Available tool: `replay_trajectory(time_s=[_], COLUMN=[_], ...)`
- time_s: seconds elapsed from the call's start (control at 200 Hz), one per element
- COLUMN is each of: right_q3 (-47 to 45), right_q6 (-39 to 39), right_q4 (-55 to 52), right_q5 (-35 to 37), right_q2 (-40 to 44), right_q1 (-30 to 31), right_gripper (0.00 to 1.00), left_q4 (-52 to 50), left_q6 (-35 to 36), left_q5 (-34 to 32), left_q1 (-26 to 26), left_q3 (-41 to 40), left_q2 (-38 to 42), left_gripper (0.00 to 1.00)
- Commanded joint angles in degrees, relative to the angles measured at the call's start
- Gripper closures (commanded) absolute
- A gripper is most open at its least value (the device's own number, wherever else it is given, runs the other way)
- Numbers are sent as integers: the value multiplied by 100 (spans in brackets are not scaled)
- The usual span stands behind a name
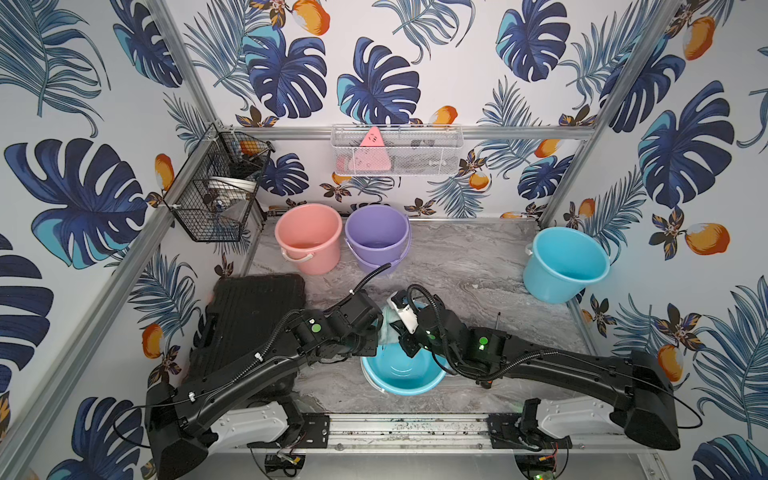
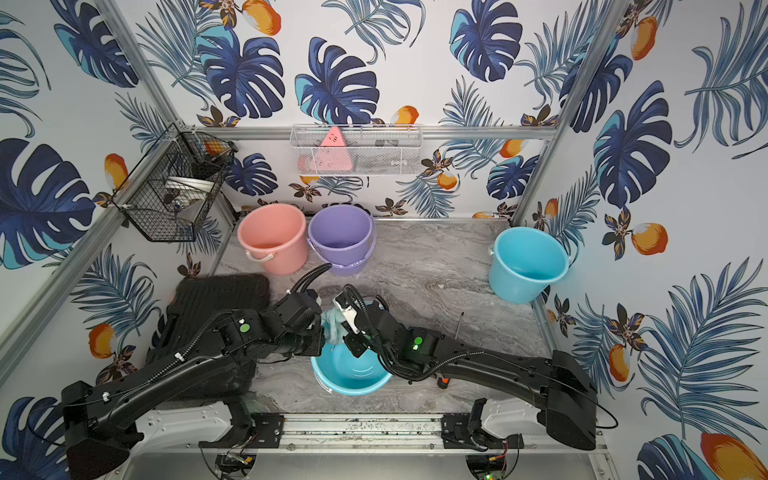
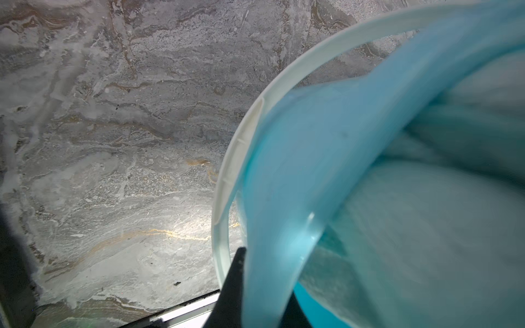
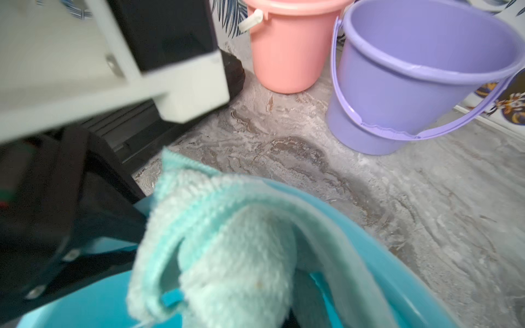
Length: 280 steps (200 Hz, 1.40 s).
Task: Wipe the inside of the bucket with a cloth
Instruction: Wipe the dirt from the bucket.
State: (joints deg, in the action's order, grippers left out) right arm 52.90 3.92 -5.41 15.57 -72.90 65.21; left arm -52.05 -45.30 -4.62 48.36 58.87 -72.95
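Black wire basket [image 1: 212, 203]: upper left in both top views, hung on the frame rail. Neither wrist view takes it in.
Black ribbed plastic case [image 1: 257, 316]: left of centre on the grey marble-patterned tabletop [image 1: 478, 270], partly under the left arm.
Salmon-pink plastic bucket [image 1: 309, 237]: upright at the back, just beside the lilac plastic bucket [image 1: 376, 232]. Only the right wrist view shows the pair from the side, the lilac one's handle hanging down its front.
White mesh basket [image 1: 397, 151]: upper centre on the back rail, a pink triangular piece inside; top views only.
Left gripper [image 3: 265, 298]: closed narrow on the wall of the round turquoise plastic bucket [image 3: 284, 170], with one black finger [image 3: 235, 284] outside it. Only the left wrist view shows this pinch; from above the wrist covers it.
Bucket's place: lower centre in both top views [image 1: 409, 390], mouth up, between the two wrists.
White bucket handle [image 3: 227, 184]: curves outside the wall, clear only in the left wrist view.
Pale mint microfibre cloth [image 4: 227, 241]: bunched at the bucket's rim and hanging inside. The right wrist view shows its pile and stitched edge, while a top view gives only a small pale patch [image 1: 388, 330].
Right gripper [image 4: 301, 306]: closed narrow, holding the cloth, which wraps and mostly hides its fingers.
Sky-blue plastic bucket [image 1: 565, 262]: right edge of the tabletop, well apart from the others and missing from both wrist views.
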Motion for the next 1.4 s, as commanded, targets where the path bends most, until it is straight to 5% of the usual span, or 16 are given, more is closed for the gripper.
replay_trajectory(time_s=[0.0, 0.876, 1.396], right_q3=[163, -451, -78], right_q6=[-221, -507, -65], right_q4=[-154, -148, -485], right_q5=[340, 466, -567], right_q2=[198, -911, -2442], right_q1=[1, 73, 4], right_gripper=[100, 100, 100], left_q4=[151, 142, 104], left_q6=[21, -5, 3], left_q5=[36, 18, -21], left_q1=[0, -2, -1], left_q3=[45, -3, 10], left_q2=[-32, 6, 83], left_gripper=[100, 100, 100])
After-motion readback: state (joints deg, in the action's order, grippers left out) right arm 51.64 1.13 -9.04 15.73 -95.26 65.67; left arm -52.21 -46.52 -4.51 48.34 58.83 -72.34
